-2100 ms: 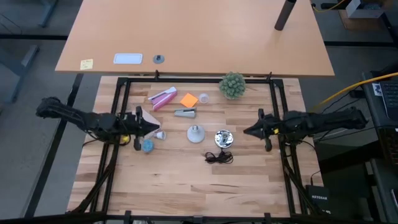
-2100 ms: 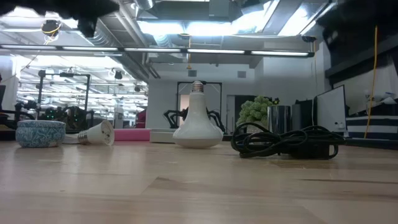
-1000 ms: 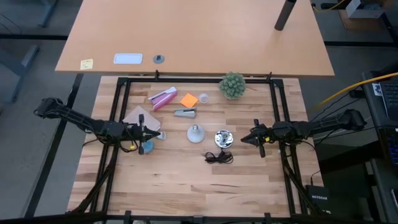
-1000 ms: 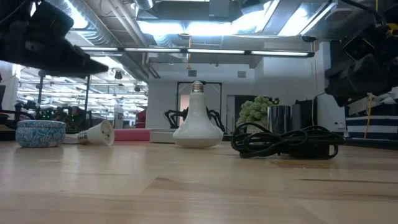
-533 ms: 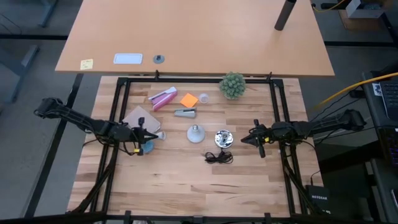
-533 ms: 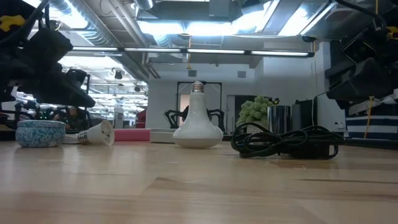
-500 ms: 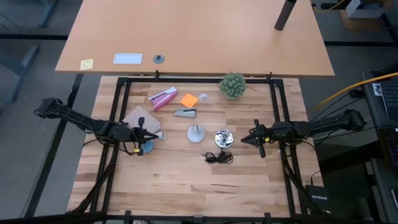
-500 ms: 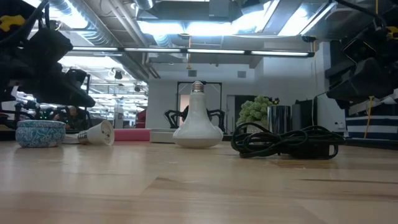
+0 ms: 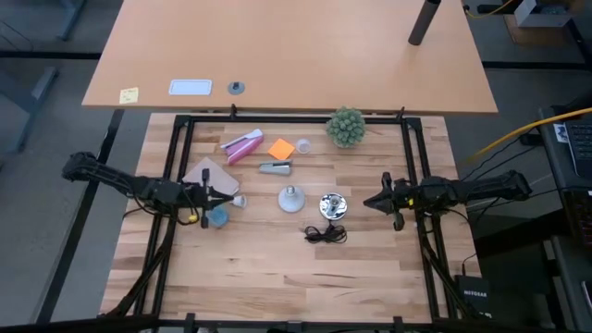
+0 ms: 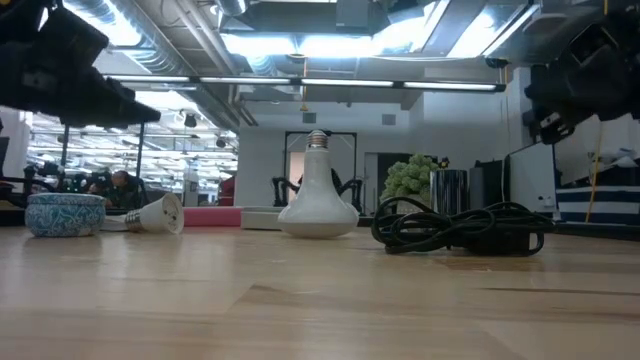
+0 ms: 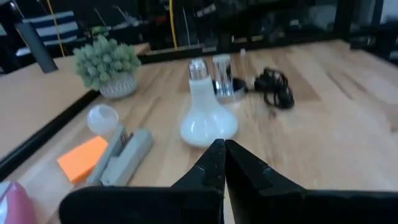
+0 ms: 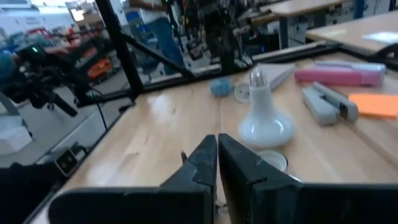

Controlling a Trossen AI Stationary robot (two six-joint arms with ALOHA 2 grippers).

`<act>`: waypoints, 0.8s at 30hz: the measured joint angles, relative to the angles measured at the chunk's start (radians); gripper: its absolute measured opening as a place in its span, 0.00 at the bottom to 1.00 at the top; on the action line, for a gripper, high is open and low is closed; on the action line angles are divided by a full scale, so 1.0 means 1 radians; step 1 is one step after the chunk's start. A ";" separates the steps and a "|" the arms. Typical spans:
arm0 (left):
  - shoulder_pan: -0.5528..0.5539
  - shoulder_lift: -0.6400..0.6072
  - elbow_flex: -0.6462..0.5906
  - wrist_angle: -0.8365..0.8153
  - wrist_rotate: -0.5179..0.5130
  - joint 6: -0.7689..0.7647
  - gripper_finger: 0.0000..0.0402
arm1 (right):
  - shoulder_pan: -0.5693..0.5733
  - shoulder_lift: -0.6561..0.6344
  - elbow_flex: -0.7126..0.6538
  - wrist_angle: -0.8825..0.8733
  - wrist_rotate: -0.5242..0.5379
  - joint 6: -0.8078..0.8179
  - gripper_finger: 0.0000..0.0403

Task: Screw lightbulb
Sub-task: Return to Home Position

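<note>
The white lightbulb (image 9: 291,197) stands on its dome near the table's middle, silver threaded base up (image 11: 198,68). Just to its right lies the shiny metal socket (image 9: 331,205), with a black cord (image 9: 326,233) coiled on its near side. My left gripper (image 9: 229,197) hovers shut to the bulb's left, pointing at it (image 11: 221,149). My right gripper (image 9: 366,203) hovers shut to the right of the socket, pointing toward the bulb (image 12: 216,146). Both hang above the table and hold nothing.
Near my left gripper lie a blue tin (image 9: 217,217) and a small white bulb (image 9: 239,201). Farther back are a grey stapler (image 9: 275,167), orange notes (image 9: 281,148), a pink item (image 9: 241,145) and a green plant ball (image 9: 345,126). A black frame (image 9: 296,118) borders the table.
In the low view both grippers have risen a little over the last half second, after the left one had dipped. The right gripper has tipped up toward level. Both stay shut, and nothing on the table has moved.
</note>
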 joint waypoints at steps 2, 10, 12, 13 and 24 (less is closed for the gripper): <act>0.000 -0.036 0.000 0.000 0.000 0.000 0.00 | 0.000 -0.020 0.000 0.001 0.000 0.000 0.05; 0.000 -0.192 0.000 0.000 0.000 0.000 0.00 | 0.000 -0.033 0.000 0.001 0.001 0.000 0.05; 0.000 -0.218 0.000 0.000 0.000 0.000 0.00 | 0.000 -0.033 0.000 0.001 0.001 0.000 0.05; 0.000 -0.227 0.000 0.000 0.000 0.000 0.00 | 0.000 -0.033 0.000 0.002 0.001 0.000 0.05; 0.000 -0.241 0.000 0.000 0.000 0.000 0.00 | 0.000 -0.032 0.000 0.000 0.001 0.000 0.05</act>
